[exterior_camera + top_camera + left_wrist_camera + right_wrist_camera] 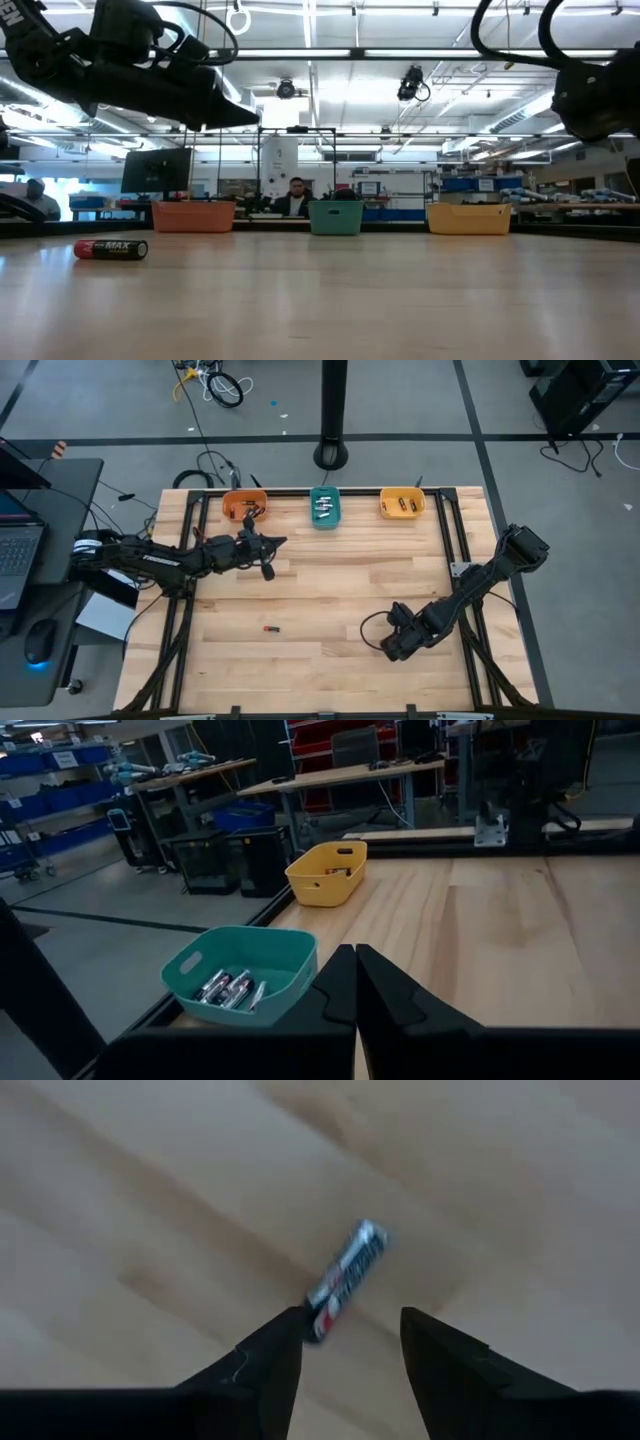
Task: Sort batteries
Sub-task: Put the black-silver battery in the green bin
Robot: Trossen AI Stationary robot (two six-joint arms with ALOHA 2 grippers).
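Right gripper (345, 1345): low over the wooden table (330, 590) near its front right part, fingers spread apart and holding nothing.
Silver battery (346, 1280): lies flat on the wood just ahead of the right gripper's fingertips, one end close beside one finger; whether they touch is unclear. Only the right wrist view shows it; from above the arm hides it.
Left gripper (356, 982): shut with nothing between the fingers, raised over the back of the table between the orange bin (244, 505) and the teal bin (325, 506).
Red battery (271, 628): alone on the wood toward the front left, well apart from both grippers; the low view shows it lying on its side.
Teal bin contents: several silver batteries, seen by the left wrist view.
Yellow bin (402, 503): back right, with batteries inside.
Background: a person sits beyond the table, seen only in the low view.
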